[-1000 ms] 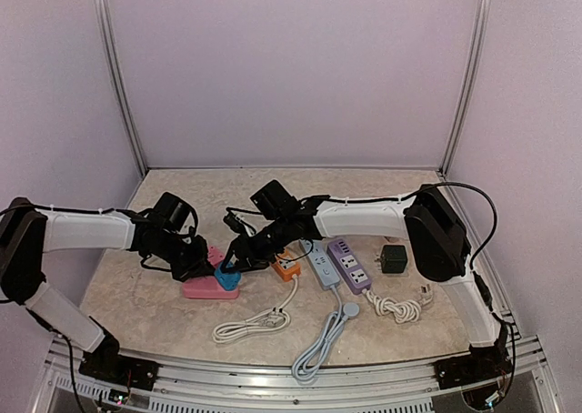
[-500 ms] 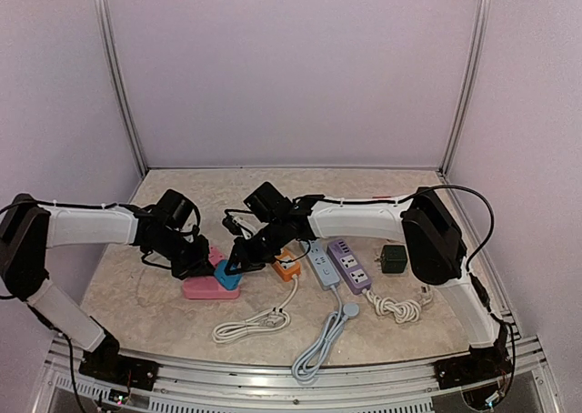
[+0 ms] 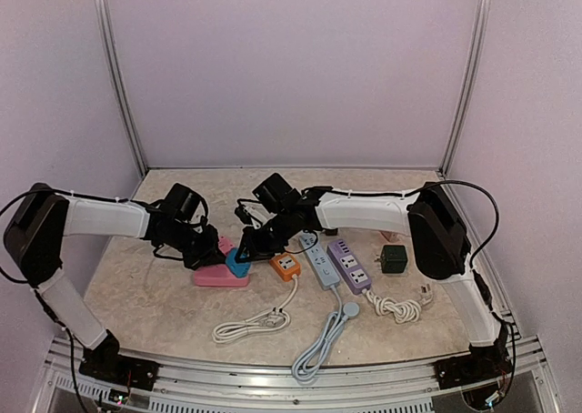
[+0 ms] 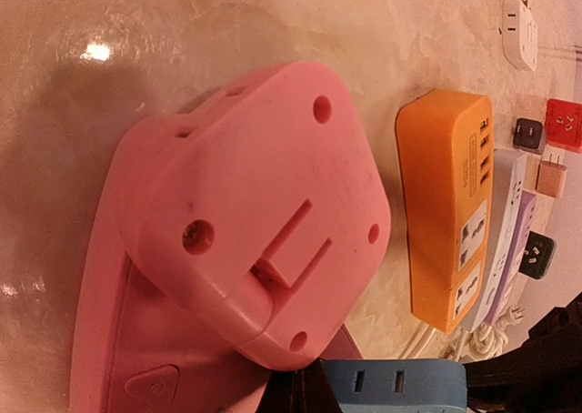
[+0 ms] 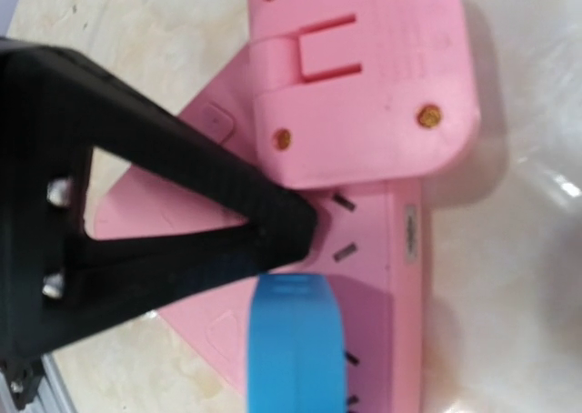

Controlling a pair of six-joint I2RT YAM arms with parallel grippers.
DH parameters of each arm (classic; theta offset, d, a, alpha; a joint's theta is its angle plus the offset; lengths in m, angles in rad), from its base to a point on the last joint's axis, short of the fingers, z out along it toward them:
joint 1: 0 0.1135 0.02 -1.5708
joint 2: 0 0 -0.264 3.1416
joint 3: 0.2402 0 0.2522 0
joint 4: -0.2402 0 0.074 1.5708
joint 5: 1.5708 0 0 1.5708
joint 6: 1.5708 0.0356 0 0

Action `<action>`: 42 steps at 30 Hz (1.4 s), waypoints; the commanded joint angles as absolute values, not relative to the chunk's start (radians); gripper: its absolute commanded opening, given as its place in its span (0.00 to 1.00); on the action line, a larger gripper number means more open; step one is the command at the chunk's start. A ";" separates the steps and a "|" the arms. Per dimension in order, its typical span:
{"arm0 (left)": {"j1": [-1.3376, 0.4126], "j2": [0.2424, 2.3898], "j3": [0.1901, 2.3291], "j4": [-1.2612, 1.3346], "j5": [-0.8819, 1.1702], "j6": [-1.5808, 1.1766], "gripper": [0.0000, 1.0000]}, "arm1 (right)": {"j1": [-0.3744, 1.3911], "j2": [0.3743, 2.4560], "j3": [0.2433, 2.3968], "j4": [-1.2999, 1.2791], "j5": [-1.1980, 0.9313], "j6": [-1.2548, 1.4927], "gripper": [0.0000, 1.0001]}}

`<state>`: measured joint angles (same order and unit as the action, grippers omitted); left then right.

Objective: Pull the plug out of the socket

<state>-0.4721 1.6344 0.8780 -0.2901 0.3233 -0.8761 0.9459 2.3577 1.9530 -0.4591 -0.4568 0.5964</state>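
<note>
A pink socket strip [image 3: 216, 277] lies left of centre, and it fills the wrist views [image 4: 127, 349] [image 5: 400, 249]. A pink adapter [image 3: 224, 246] [image 4: 255, 213] [image 5: 364, 76] sits on its far end. Beside that stands a blue plug [image 3: 238, 262] [image 4: 400, 386] [image 5: 296, 340]. My right gripper [image 3: 246, 251] is shut on the blue plug; its fingers are hidden in its own wrist view. My left gripper [image 3: 204, 255] [image 4: 305, 390] [image 5: 291, 226] is shut, tips pressed on the strip between adapter and plug. Whether the plug's pins still sit in the strip is hidden.
Right of the pink strip lie an orange strip [image 3: 285, 266] [image 4: 446, 213], a pale blue strip [image 3: 320, 263] and a purple strip [image 3: 350, 265]. A black adapter [image 3: 394, 258] sits further right. White cords [image 3: 251, 326] [image 3: 398, 306] coil near the front edge.
My right gripper has closed on the blue plug. Both grippers, the plug and the pink strip have shifted a little right and away from the front edge.
</note>
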 commanded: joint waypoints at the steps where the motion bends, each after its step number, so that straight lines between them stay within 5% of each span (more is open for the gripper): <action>1: -0.484 1.723 0.836 -0.314 0.289 -0.913 0.00 | 0.918 2.343 1.947 -0.449 -0.395 0.580 0.09; 6: -0.493 1.750 0.812 -0.278 0.298 -0.936 0.00 | 0.924 2.367 1.937 -0.397 -0.457 0.618 0.25; 11: -0.499 1.756 0.800 -0.259 0.298 -0.949 0.00 | 0.925 2.377 1.908 -0.357 -0.476 0.651 0.29; 17: -0.498 1.762 0.790 -0.247 0.300 -0.956 0.00 | 0.925 2.373 1.859 -0.319 -0.486 0.677 0.24; 25: -0.494 1.798 0.775 -0.259 0.294 -0.952 0.00 | 0.904 2.314 1.730 -0.129 -0.578 0.767 0.01; 42: -0.494 1.865 0.746 -0.259 0.282 -0.946 0.00 | 0.864 2.236 1.637 0.261 -0.760 0.984 0.00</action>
<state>-0.4793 1.7351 0.8391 -0.0113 0.3840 -0.9501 0.8608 2.3260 1.6302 0.0738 -0.6773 0.9138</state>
